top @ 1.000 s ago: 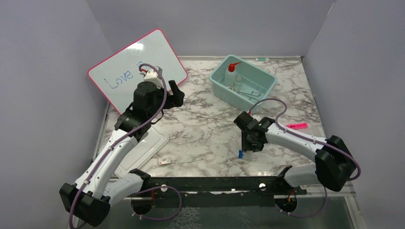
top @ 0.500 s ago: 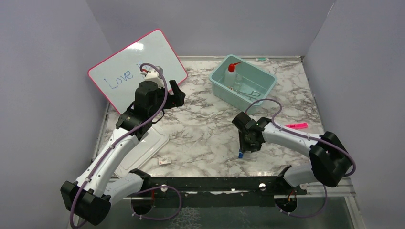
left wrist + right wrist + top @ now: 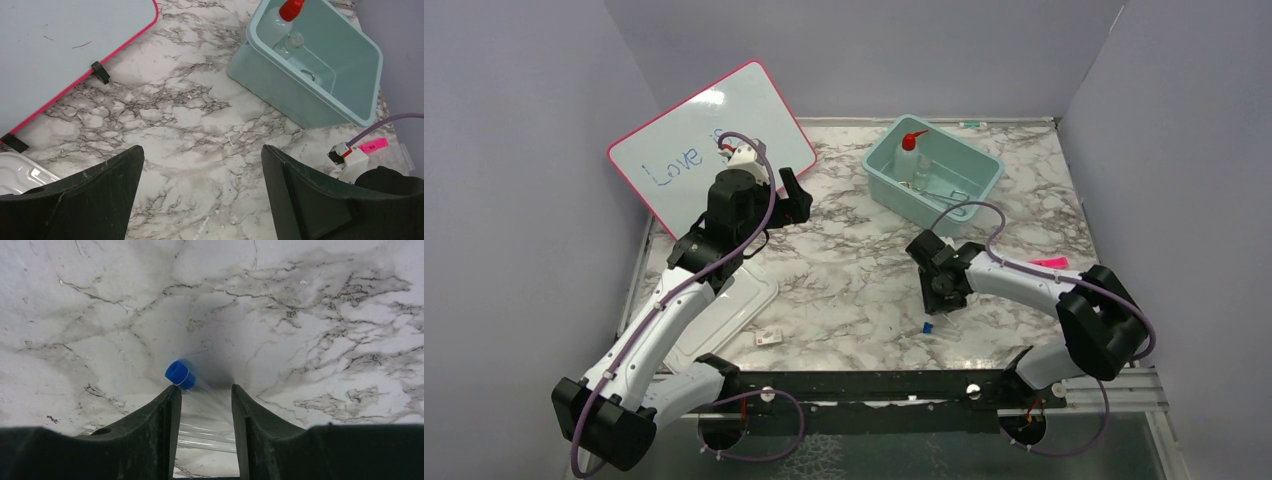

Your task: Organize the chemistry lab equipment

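Note:
My right gripper [image 3: 936, 308] points down at the table's front middle, closing on a clear tube with a blue cap [image 3: 927, 326]. In the right wrist view the tube [image 3: 210, 400] runs slantwise between the fingers, its cap [image 3: 180, 375] just past the left fingertip [image 3: 172, 392]. A clear squeeze bottle with a red nozzle [image 3: 907, 158] stands in a teal bin [image 3: 984, 180], with metal forceps [image 3: 954, 197] beside it. The bottle [image 3: 280, 17] and bin [image 3: 310, 117] also show in the left wrist view. My left gripper [image 3: 792, 200] is open and empty, above the marble near the whiteboard.
A pink-framed whiteboard [image 3: 709, 140] leans at the back left. A clear plastic tray [image 3: 724, 315] lies at the left front, with a small pale block [image 3: 768, 338] by it. A pink tag [image 3: 1049, 262] lies at the right. Grey walls close in three sides.
My right arm has folded in and shifted its wrist to the left; the blue cap has stayed almost where it was. My left arm has not moved.

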Robot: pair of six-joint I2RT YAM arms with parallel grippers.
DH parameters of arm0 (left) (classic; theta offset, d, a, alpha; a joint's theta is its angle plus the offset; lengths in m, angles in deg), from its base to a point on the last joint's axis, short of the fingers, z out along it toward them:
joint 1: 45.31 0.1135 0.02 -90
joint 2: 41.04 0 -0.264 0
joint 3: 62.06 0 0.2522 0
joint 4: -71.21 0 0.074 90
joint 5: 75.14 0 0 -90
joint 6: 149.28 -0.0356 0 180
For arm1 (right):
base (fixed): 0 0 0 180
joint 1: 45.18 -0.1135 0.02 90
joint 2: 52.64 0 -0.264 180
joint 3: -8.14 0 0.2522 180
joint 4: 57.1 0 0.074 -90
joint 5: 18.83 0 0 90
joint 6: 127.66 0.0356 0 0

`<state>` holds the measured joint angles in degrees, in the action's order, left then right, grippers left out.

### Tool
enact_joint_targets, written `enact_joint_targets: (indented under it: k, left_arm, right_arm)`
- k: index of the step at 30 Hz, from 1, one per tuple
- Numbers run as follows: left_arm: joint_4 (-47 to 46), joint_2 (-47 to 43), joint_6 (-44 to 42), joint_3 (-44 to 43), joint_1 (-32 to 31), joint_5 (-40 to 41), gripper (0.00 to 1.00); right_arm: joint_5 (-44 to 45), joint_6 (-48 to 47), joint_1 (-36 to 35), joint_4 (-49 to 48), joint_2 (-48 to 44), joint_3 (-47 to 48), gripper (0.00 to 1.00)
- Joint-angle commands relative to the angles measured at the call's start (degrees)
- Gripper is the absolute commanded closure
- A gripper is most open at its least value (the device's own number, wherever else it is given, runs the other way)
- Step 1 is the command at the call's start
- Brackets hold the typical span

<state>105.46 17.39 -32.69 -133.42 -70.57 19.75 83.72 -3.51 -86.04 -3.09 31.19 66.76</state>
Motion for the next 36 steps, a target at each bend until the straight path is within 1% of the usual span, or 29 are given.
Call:
enact_joint_targets:
  k: [1,3,6,9,12,16,18,20,23,27,30,33,36]
  left_arm:
    - [-1.8,-0.1,0.3,0.2,-0.2,-1.2,0.1]
    - [-1.8,0.0,0.3,0.2,-0.2,-1.3,0.1]
    - [-2.0,0.2,0.2,0.5,-0.2,-1.9,0.1]
    - [-3.0,0.3,0.3,1.5,-0.2,-3.4,0.1]
    - [-4.7,0.5,1.1,3.0,-0.2,-4.8,0.1]
    - [-8.5,1.4,2.5,5.3,-0.2,-10.4,0.1]
    - [-11.5,1.9,3.3,7.0,-0.3,-14.2,0.1]
    - [-15.6,2.6,4.3,9.1,-0.4,-18.9,0.1]
    - [-22.1,4.6,6.2,11.8,-0.8,-26.7,0.13]
    - [-30.6,6.3,8.6,15.2,-2.3,-33.0,0.16]
    - [-36.7,7.3,9.2,17.0,-3.7,-35.6,0.19]
    - [-38.2,9.4,7.9,16.4,-5.7,-36.6,0.2]
    - [-39.6,11.2,6.3,16.0,-7.7,-37.5,0.22]
  right_arm:
    - [0.0,-4.0,1.1,-5.1,3.6,1.6,0.54]
    - [-1.1,-5.4,1.3,-5.7,4.8,2.5,0.58]
    - [-2.0,-7.5,1.3,-6.4,5.8,4.2,0.69]
    - [0.6,-8.6,1.3,-5.9,6.0,6.3,0.79]
    - [5.8,-9.2,1.3,-5.8,5.3,8.6,0.82]
    - [10.4,-10.4,1.3,-7.9,2.5,11.0,0.84]
    - [11.6,-10.2,1.3,-9.2,0.2,11.8,0.84]
    - [10.7,-9.5,1.3,-10.8,-2.5,12.4,0.84]
    - [6.8,-5.5,1.3,-12.7,-6.4,12.9,0.84]
    - [2.5,4.9,1.3,-14.5,-10.2,12.5,0.84]
    - [0.1,12.0,1.3,-17.7,-12.6,11.5,0.84]
    - [-1.7,18.1,1.3,-21.4,-14.2,10.6,0.84]
    - [-4.2,21.3,1.3,-25.5,-15.0,10.0,0.84]
